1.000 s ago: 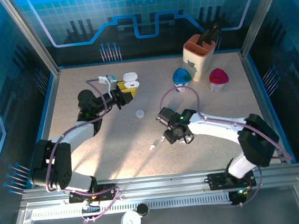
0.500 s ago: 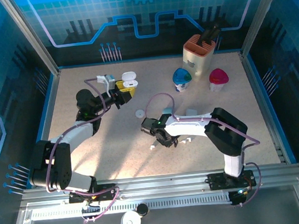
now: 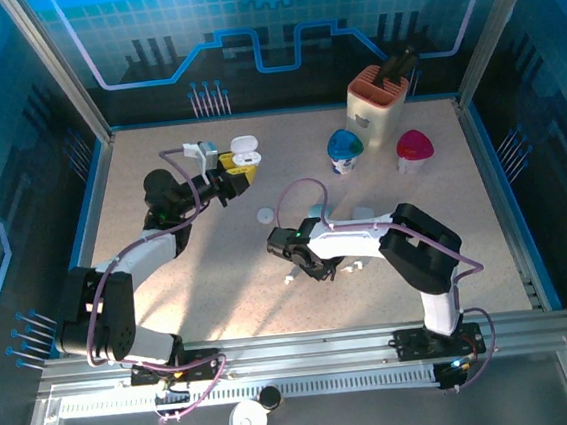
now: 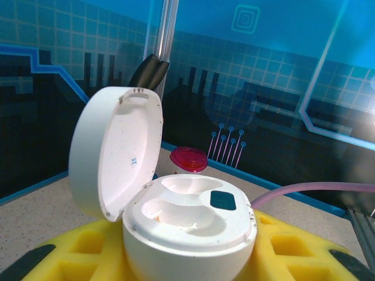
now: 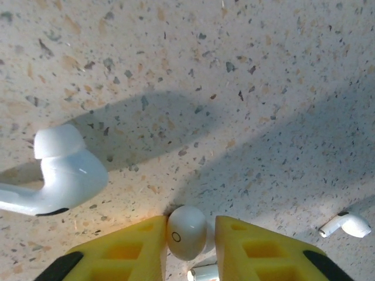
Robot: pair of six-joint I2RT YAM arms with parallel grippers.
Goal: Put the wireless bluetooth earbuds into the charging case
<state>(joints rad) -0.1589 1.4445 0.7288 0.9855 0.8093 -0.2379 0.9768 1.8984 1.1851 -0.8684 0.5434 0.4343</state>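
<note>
Right jaws clenched on earbud (image 5: pixel 186 233), stem mostly cut off below. Left jaws grasping open case (image 4: pixel 188 234); blue mark (image 4: pixel 133 160) inside lid (image 4: pixel 108 134) too small to read.

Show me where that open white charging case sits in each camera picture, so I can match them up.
Top external: the charging case is toward the table's back left, lid up, in the left tool.
Left wrist: the charging case sits bottom centre, lid open to the left, between yellow fingers.
Right wrist: this camera faces loose earbuds elsewhere on the table.
Shared landmark: the speckled table.
</note>
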